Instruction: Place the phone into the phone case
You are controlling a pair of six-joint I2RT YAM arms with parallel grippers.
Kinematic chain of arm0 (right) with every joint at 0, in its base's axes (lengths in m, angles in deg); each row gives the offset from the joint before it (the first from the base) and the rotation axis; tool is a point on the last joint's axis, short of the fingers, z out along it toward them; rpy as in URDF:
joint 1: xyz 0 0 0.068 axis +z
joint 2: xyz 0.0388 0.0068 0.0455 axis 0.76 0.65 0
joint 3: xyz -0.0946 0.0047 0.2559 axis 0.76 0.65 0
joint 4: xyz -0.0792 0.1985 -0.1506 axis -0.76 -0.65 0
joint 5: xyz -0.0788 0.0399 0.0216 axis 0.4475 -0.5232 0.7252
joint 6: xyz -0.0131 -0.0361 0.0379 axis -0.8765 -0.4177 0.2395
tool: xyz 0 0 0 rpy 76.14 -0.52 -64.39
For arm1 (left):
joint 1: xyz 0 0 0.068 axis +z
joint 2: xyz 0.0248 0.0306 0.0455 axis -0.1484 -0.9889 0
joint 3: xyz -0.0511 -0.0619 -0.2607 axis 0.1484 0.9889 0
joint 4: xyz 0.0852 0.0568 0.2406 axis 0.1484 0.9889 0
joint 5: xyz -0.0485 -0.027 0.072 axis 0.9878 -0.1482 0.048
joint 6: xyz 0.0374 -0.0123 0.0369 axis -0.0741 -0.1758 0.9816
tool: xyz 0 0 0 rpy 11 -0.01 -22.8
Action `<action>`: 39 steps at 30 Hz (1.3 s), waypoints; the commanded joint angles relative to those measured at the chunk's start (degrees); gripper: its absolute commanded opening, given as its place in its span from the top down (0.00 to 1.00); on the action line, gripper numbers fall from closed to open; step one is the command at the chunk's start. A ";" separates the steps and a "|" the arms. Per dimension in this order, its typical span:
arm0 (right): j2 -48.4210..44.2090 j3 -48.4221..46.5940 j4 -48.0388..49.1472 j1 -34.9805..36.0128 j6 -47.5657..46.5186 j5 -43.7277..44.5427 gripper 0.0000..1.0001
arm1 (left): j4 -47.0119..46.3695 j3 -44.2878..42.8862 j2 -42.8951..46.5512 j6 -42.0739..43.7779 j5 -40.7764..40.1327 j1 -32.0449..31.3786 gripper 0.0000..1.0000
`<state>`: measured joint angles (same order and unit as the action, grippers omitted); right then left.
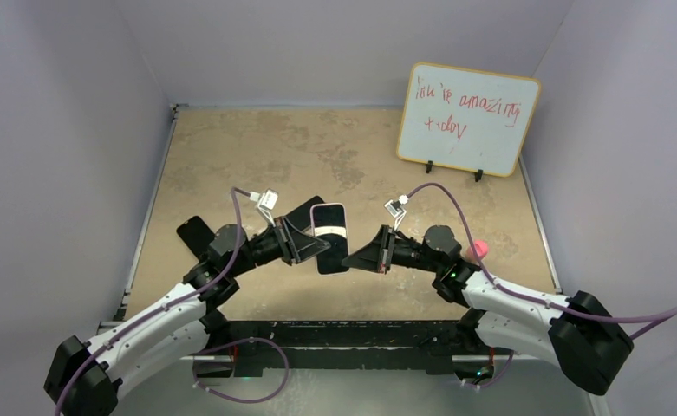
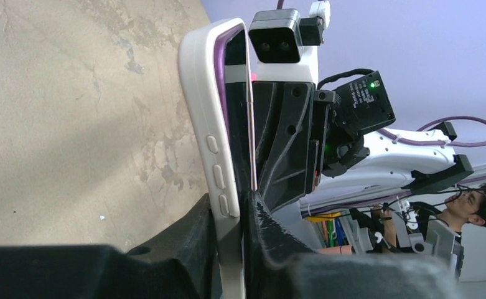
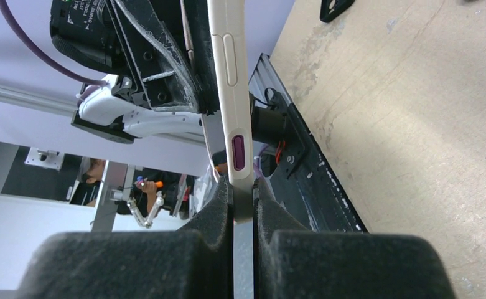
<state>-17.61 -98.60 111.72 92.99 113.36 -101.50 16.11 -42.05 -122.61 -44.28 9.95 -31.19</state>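
Left gripper (image 2: 231, 215) is slightly open around one end of the white phone case (image 2: 200, 112), right gripper (image 3: 243, 199) pinches its opposite edge, holding it above the worktop (image 1: 257, 156); the phone (image 1: 329, 218) lies against its open side.

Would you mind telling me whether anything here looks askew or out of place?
The phone seems not fully seated: in the left wrist view its pink edge stands proud of the case wall. Only the right gripper clamps the case. Nothing looks spilled or damaged.
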 commanded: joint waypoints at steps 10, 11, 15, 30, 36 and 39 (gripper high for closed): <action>-2.41 -0.64 2.59 0.13 -3.59 -2.93 1.00 | -12.58 0.99 -2.35 -8.14 4.98 9.05 0.58; -2.29 -0.61 2.55 0.12 -3.76 -3.13 1.00 | -12.76 1.00 -2.58 -8.24 4.36 9.34 0.59; -1.35 -0.93 2.80 0.13 -4.30 -4.09 1.00 | -13.15 0.84 -4.45 -7.20 3.09 9.84 0.68; -3.45 -1.32 -0.80 0.12 -6.58 -0.05 1.00 | 8.07 -7.80 -6.98 7.89 -3.92 9.85 0.79; -1.87 -1.39 3.31 0.15 -7.17 -4.64 1.00 | 1.67 -7.41 -8.12 4.02 0.19 9.91 0.64; -1.94 -1.15 4.53 0.13 -7.40 -5.46 1.00 | -2.45 -6.72 -8.40 1.21 2.06 10.04 0.66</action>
<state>-18.75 -98.56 107.46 92.90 107.52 -102.62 20.50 -48.17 -130.63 -41.44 10.60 -21.75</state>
